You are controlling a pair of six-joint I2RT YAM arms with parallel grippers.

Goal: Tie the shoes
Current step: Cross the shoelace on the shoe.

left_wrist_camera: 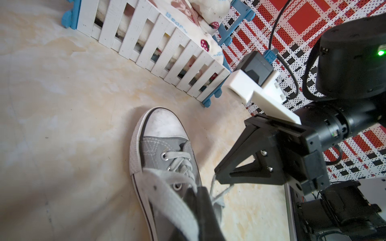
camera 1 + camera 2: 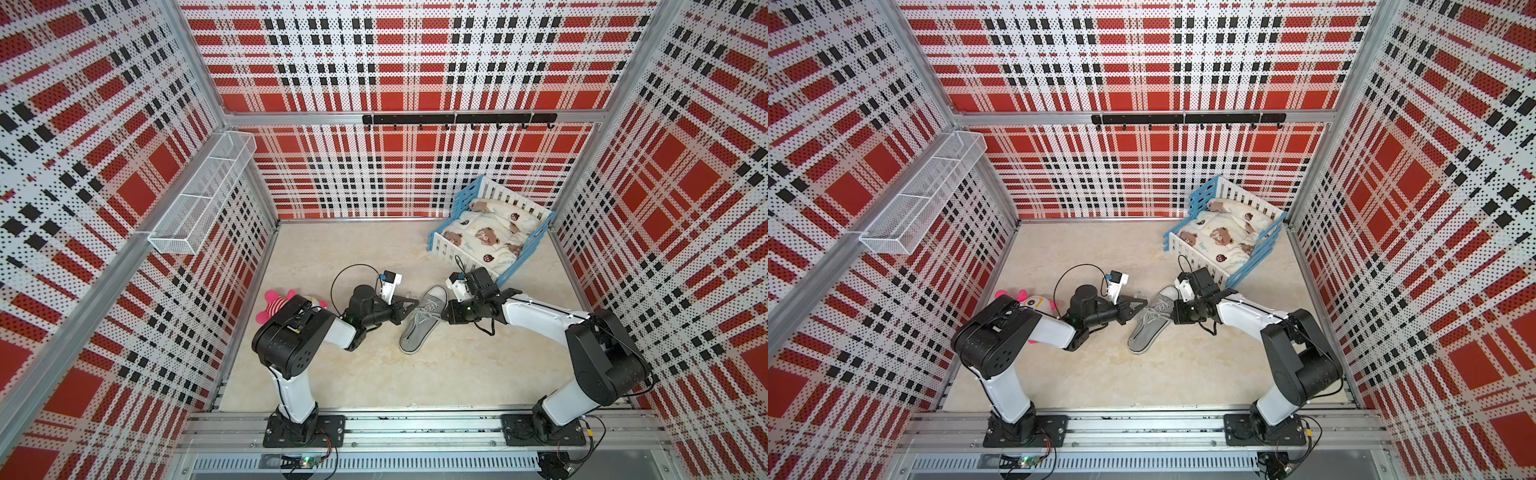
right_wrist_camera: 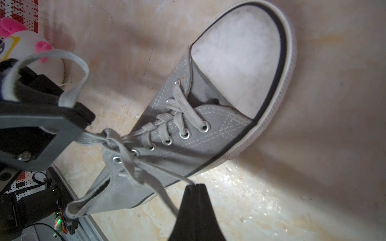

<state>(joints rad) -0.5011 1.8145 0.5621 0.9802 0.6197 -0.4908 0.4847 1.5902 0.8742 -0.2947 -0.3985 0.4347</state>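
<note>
Where the shoe lies: the grey shoe (image 2: 424, 322) stands on its sole near the middle of the worktop (image 2: 374, 374), between the two arms. Its white toe cap points toward the back wall and its heel toward the arm bases.
Laces: the pale laces (image 3: 110, 135) run crisscross through the eyelets, and above the top eyelets the two strands cross in a twist. From there each strand is drawn off to its own side.
Left end effector: the left end effector (image 3: 85, 123) is level with the tongue on the shoe's left side. Its jaws are pinched narrow on one strand of the laces, and a slack loop of that strand arches over the top of the fingers.
Right end effector: the right end effector (image 1: 218, 176) is on the shoe's right side. Its jaws are pressed together on the other strand, which reaches the tip thin and taut, and a short tail hangs below it.
Toy bed: a blue and white slatted toy bed (image 2: 453, 249) with bear-print bedding sits in the far right corner, near the toe cap but apart from it.
Plush toy: a pink-striped plush toy (image 2: 276, 305) lies by the left wall, partly behind the left arm.
Walls: a white wire basket (image 2: 203, 195) hangs on the left wall, and a black hook rail (image 2: 457, 119) is on the back wall.
</note>
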